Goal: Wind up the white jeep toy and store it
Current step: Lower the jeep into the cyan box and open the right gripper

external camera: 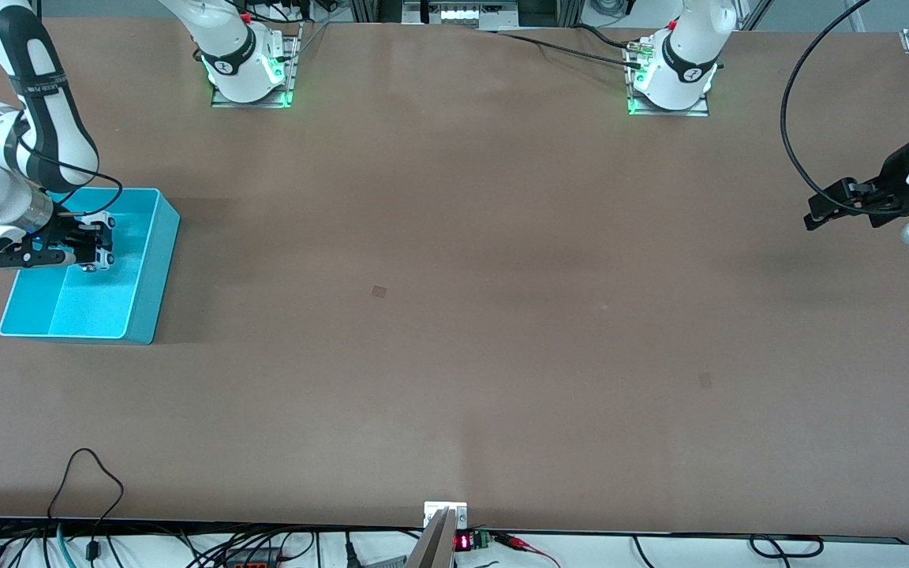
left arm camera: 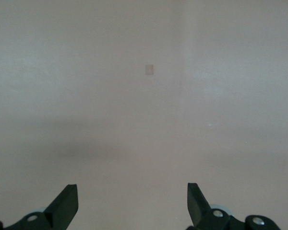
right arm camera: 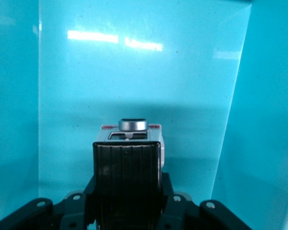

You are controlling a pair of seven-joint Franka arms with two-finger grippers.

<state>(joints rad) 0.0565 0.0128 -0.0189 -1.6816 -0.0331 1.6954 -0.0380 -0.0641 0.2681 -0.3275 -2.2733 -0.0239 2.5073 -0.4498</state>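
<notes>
I have the right hand (external camera: 94, 254) pinching the small white jeep toy (right arm camera: 130, 136) inside the turquoise plastic bin (external camera: 156, 260); storing step, so next I release. The left hand (left arm camera: 132, 203) waits spread over bare desk (external camera: 454, 315).

You see a glossy turquoise plastic bin (external camera: 151, 268) mirroring the lights, a matt, smooth brown bench (external camera: 454, 315), and a white jeep toy (right arm camera: 129, 136) with a shiny metal-looking spare wheel.
</notes>
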